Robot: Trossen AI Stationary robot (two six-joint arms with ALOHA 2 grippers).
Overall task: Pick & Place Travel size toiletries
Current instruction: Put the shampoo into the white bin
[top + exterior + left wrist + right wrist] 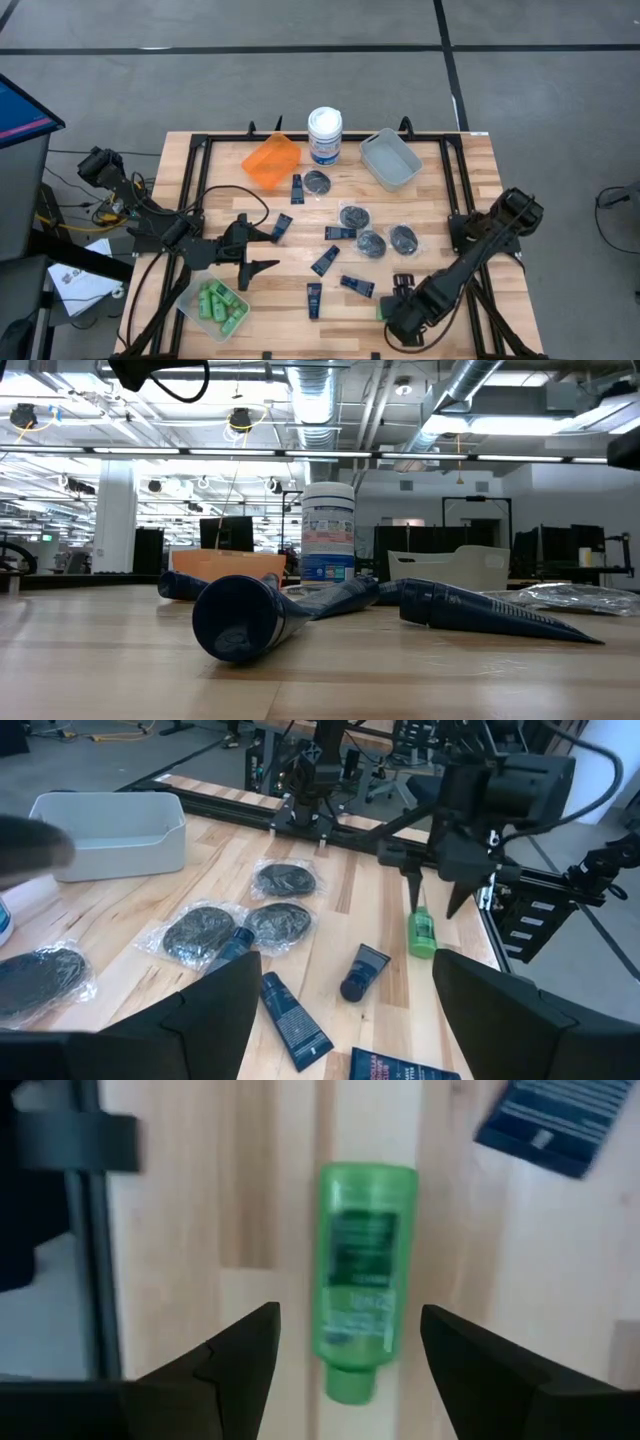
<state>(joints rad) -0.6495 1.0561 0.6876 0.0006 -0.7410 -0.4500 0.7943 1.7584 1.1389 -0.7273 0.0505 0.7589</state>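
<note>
Right claw (345, 1350) hangs spread directly over the small bright-green plastic bottle (362, 1295) lying flat, its long axis crossing the gap.

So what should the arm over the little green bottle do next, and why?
Probably lower the right gripper straight down and close. Its fingers are open, one on each side of the small bright green plastic bottle, which lies flat on the wooden table, not yet held.
</note>
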